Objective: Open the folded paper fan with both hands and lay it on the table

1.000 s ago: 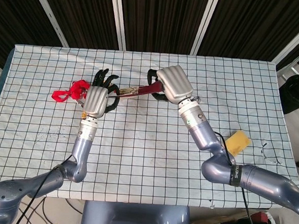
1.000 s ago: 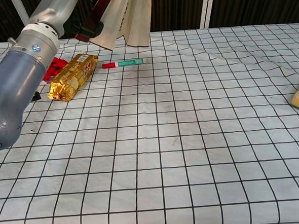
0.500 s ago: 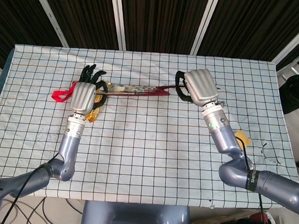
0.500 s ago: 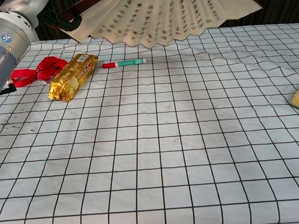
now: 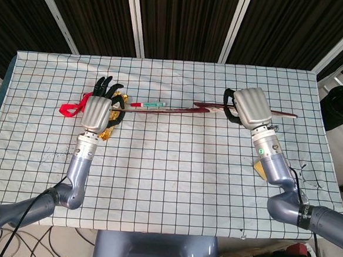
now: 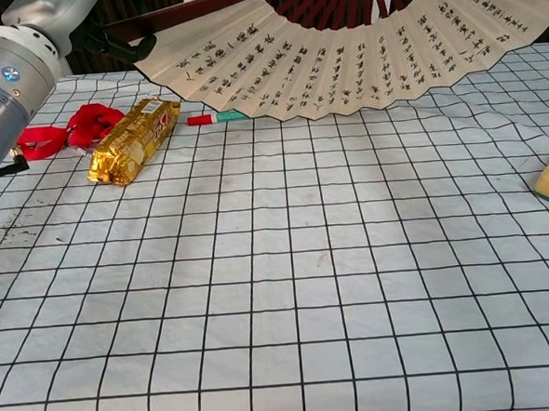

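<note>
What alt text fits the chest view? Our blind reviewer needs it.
An opened paper fan with black calligraphy is held above a gridded tablecloth. Below its left edge lie a gold packet, a red strap and a marker.

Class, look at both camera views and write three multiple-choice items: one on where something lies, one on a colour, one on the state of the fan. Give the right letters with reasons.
1. Where does the gold packet lie?
A. beside the red strap
B. on the yellow sponge
C. under the right hand

2. What colour are the fan's ribs?
A. blue
B. dark red
C. green

3. What state is the fan in?
A. folded shut
B. torn in half
C. spread open, held up

Answers:
1 A: the gold packet sits next to the red strap.
2 B: the paper fan shows dark red ribs above its lettered paper.
3 C: the left hand and right hand hold it spread above the table.
</note>
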Tool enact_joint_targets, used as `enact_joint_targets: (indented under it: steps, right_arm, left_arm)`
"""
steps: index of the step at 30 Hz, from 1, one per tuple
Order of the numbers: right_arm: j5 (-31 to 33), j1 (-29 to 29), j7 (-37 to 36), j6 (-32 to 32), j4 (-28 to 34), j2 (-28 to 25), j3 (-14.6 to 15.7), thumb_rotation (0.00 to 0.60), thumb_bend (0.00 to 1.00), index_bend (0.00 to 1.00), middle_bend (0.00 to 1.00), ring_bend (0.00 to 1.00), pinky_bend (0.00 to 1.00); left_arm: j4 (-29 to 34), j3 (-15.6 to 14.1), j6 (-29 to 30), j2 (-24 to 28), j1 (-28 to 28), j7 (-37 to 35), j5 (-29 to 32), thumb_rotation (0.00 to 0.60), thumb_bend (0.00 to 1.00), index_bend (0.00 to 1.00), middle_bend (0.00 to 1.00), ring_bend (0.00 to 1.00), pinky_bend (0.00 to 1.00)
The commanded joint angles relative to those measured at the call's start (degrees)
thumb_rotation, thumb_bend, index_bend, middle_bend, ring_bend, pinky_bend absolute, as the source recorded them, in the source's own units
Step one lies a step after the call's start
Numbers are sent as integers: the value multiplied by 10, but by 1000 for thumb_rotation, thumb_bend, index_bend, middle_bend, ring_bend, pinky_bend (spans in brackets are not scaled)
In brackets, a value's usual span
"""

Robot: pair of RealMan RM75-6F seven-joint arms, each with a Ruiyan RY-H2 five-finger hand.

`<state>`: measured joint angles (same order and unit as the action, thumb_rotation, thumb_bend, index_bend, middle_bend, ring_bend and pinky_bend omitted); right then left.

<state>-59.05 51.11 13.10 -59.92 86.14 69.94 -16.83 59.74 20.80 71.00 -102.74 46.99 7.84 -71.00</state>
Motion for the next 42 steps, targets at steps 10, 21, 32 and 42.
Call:
enact_joint_targets:
  steps: [10, 21, 32, 42]
  right_arm:
    - [-42, -43, -13, -16, 10, -11, 28, 600, 395, 782, 869, 924, 777]
    - [-71, -88, -4, -53, 50, -11, 51, 600, 394, 781, 864, 918, 777]
    - [-107, -127, 20, -74, 65, -1, 85, 600, 394, 782, 862, 916, 776]
    - [-134, -158, 32, -87, 57, 26, 112, 600, 393, 782, 862, 917, 776]
  left_arm:
    - [7, -13, 5, -8, -7, 6, -5, 600, 397, 622, 226, 0, 0]
    - [42, -43, 23, -7, -42, 20, -11, 600, 396, 621, 225, 0, 0]
    - [58, -72, 31, -11, -77, 21, -15, 600, 396, 622, 224, 0, 0]
    - [52, -89, 24, -18, -96, 19, -22, 600, 396, 622, 224, 0, 0]
